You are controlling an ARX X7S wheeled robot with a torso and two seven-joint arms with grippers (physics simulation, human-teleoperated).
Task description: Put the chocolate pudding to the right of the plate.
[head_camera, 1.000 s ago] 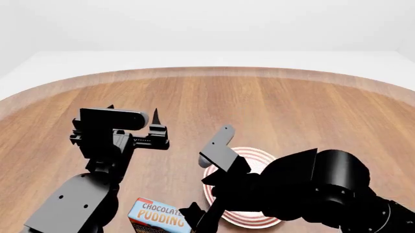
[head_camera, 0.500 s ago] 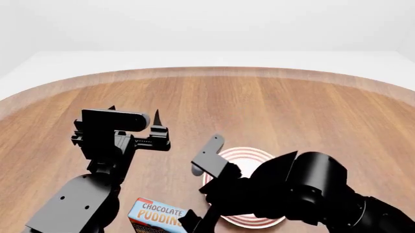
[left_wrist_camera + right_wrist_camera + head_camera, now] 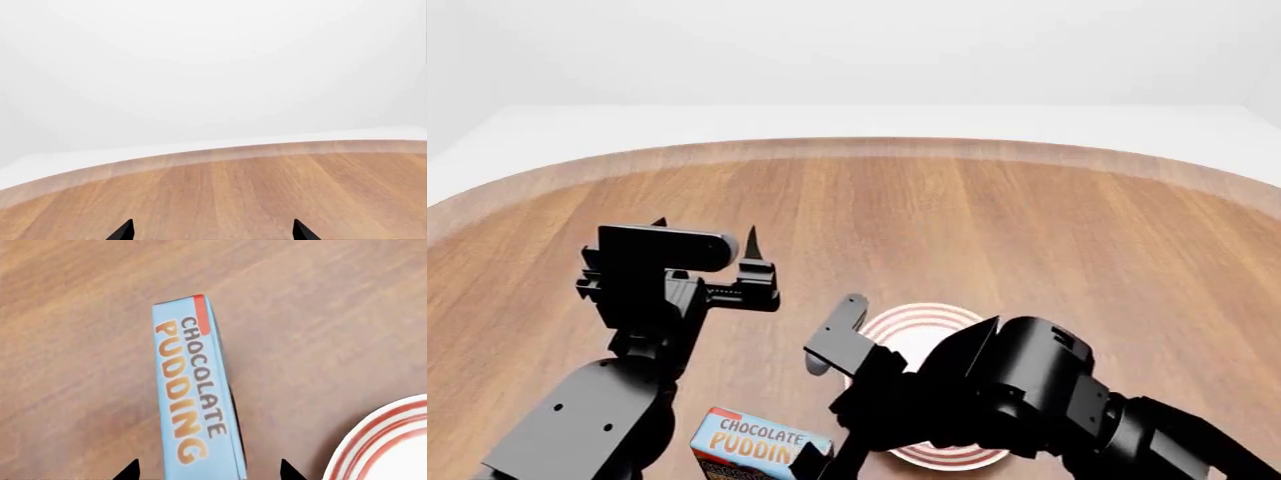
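In the left wrist view the left hand (image 3: 212, 231) hangs spread apart over bare bench (image 3: 267, 190); in the head view the chocolate pudding (image 3: 751, 445) lies left of the plate (image 3: 910, 325); in the right wrist view the right hand (image 3: 208, 472) straddles the pudding, fingertips apart.

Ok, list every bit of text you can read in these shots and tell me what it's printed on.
"CHOCOLATE PUDDING": orange and brown letters on the light blue top panel of the chocolate pudding carton, clear in the right wrist view and also readable in the head view.
A dark printed strip below that panel in the head view is too small to read.
The plate, the wooden table and both arms carry no lettering.
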